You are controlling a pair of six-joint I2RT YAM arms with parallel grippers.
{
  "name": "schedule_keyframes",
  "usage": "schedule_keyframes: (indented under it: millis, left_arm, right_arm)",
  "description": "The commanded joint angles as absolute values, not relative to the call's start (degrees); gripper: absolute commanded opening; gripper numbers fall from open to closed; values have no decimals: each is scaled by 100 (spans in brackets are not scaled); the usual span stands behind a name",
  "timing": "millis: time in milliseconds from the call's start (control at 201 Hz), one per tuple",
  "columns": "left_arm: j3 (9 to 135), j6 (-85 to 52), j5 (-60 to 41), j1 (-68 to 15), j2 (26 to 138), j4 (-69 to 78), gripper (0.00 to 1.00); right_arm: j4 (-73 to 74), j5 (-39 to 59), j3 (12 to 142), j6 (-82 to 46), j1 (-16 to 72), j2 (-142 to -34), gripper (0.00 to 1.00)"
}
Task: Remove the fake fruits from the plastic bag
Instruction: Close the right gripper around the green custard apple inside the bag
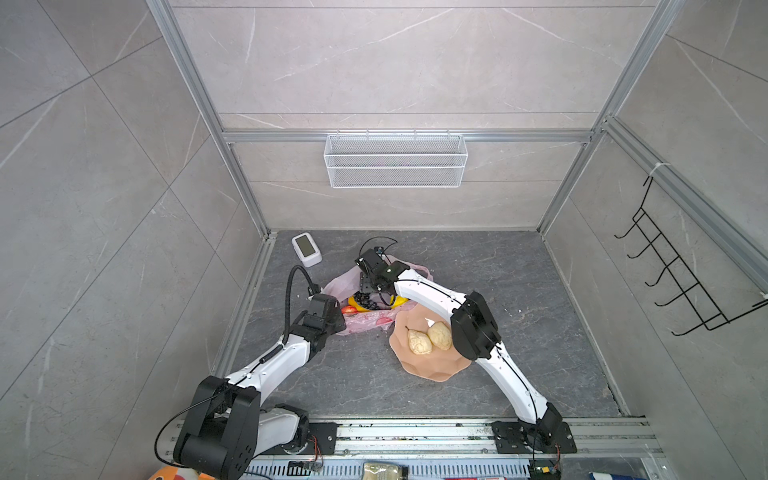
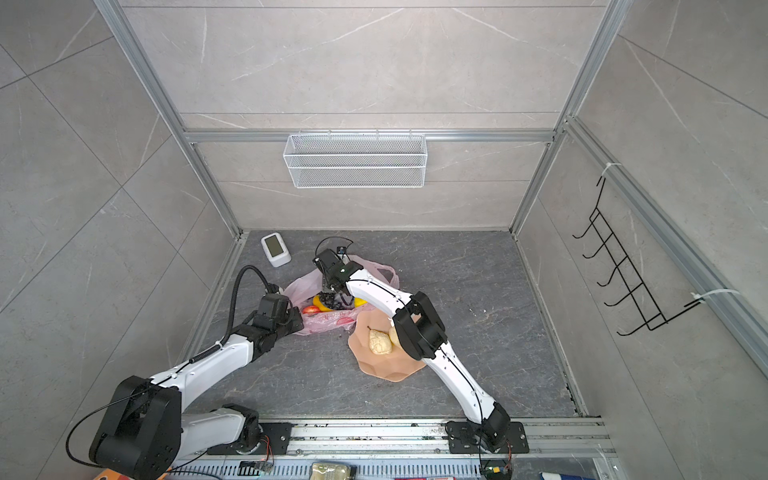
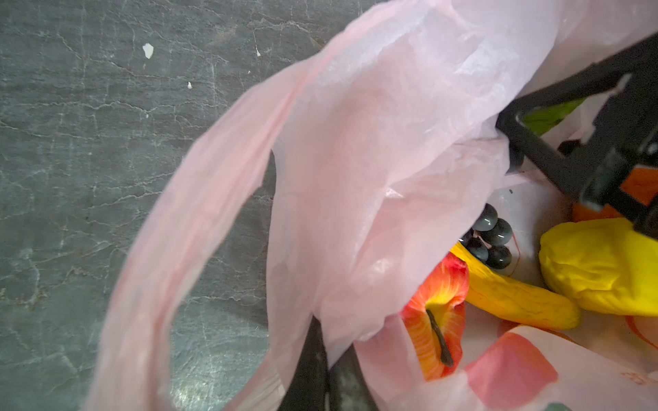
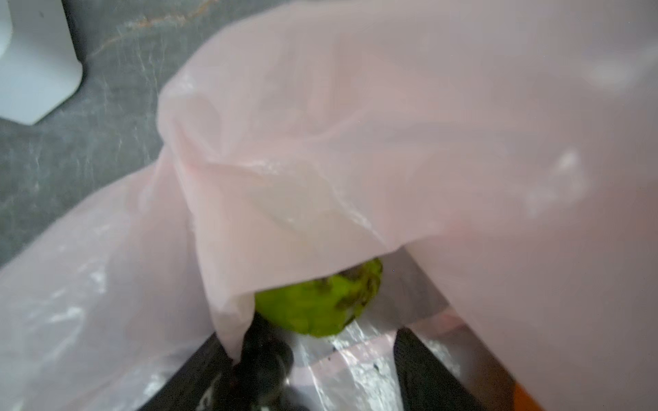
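The pink plastic bag (image 1: pixel 365 322) (image 2: pixel 328 321) lies open on the dark floor. My left gripper (image 3: pixel 327 373) is shut on the bag's near edge (image 3: pixel 374 142) and holds the mouth up. Inside the bag lie a banana (image 3: pixel 516 299), dark grapes (image 3: pixel 493 238), a red-yellow apple (image 3: pixel 438 320), a yellow piece (image 3: pixel 601 267) and an orange piece (image 3: pixel 641 185). My right gripper (image 4: pixel 338 356) (image 1: pixel 376 297) is open inside the bag, and a bumpy green fruit (image 4: pixel 317 306) sits just beyond its fingertips, half under a fold of the bag (image 4: pixel 391 124). Two beige fruits (image 1: pixel 419 343) (image 1: pixel 440 336) rest on the peach plate (image 1: pixel 436 370).
A small white clock-like device (image 1: pixel 306 249) stands at the back left, close behind the bag. A white wire basket (image 1: pixel 395 160) hangs on the back wall and a black hook rack (image 1: pixel 681 270) on the right wall. The plate touches the bag's right side.
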State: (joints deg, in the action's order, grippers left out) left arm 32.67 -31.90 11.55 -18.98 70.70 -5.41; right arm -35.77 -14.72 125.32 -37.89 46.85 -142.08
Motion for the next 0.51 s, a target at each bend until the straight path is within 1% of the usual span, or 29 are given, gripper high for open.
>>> schedule_keyframes:
  millis: [0,159,299,503]
  left_arm:
    - [3370,-3112,1107,-1912,7066,-413,0]
    - [3358,-3110,1112,-1916,7056,-400,0]
    - [3330,-3103,1153,-1912,6982,-402,0]
    - [3244,-3128,1178,-1912,6828,-341,0]
  right_arm:
    - [-2916,-1354,11978,-3630,4677,-13479,76]
    - [-2858,-1358,11724,-3577,4614,-13383,76]
    - [-2815,-1419,11602,-3573,4566,-13410,73]
    - [-3215,-1514,12096,-3459,4504,-13800,68]
